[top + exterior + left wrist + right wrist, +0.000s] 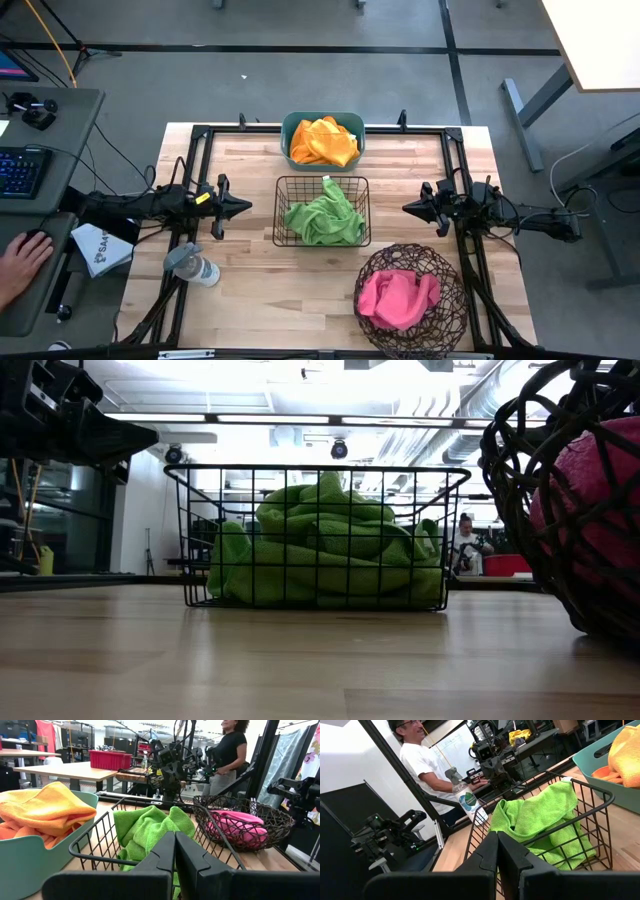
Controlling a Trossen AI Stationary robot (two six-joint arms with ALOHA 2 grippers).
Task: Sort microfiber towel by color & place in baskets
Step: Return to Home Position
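High view has the sorting done, so homing well, I'd say, means drawing the left tool [240, 207] and right tool [408, 207], both clenched and empty, straight back from the wire basket [278, 210] between them, clear of its rim. Orange towels [322, 141] fill the far teal tub [290, 125], green towels [322, 218] the wire basket, and a pink towel [397, 298] the near-right twig basket [440, 320].

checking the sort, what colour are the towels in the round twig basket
Pink; the towels in the round basket show best in the high view.

Table [250, 300] pale satin wood; towels [322, 218] fuzzy matt cloth; wire basket [277, 212] thin black metal; tub [322, 117] smooth teal plastic; round basket [447, 318] rough twigs.
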